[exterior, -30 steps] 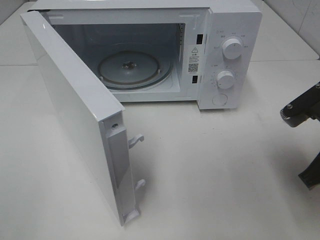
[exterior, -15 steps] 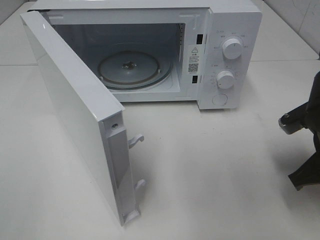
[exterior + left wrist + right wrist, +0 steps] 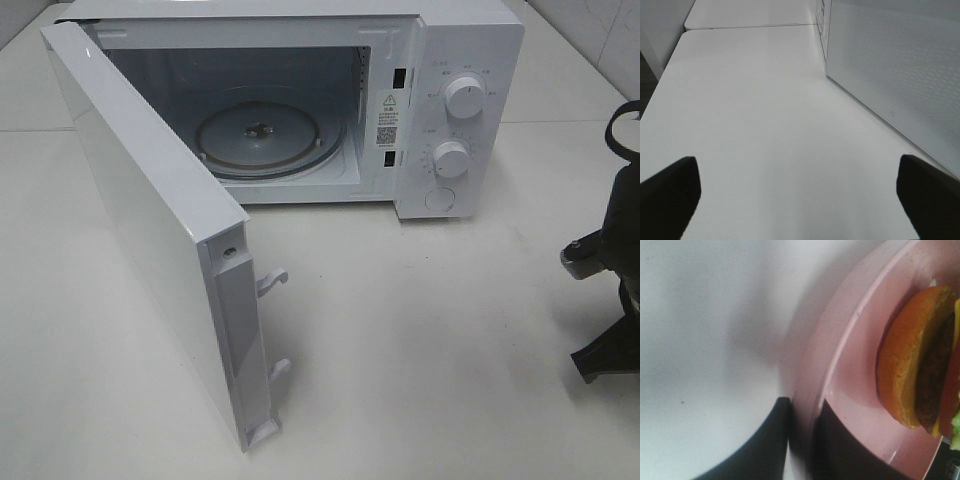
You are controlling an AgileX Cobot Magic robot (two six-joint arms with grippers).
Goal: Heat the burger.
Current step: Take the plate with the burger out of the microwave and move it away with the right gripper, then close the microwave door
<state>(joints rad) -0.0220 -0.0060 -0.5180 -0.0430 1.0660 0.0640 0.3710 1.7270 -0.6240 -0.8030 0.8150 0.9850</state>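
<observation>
On the pink plate (image 3: 850,390), clamped by the right hand (image 3: 802,440), sits the burger (image 3: 920,360)

cavity (image 3: 270,100): open in front | door (image 3: 150,220): swung out, blocks left side

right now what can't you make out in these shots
- Burger: only in the right wrist view, cut off by the frame edge, close and blurred; out of frame in the high view.
- Pink plate: only part of its rim shows; the right gripper fingers pinch that rim.
- Right arm: cut off by the high view's edge.
- Microwave dial labels: too small to read.
- Left gripper: only open finger tips show, out of the high view.
</observation>
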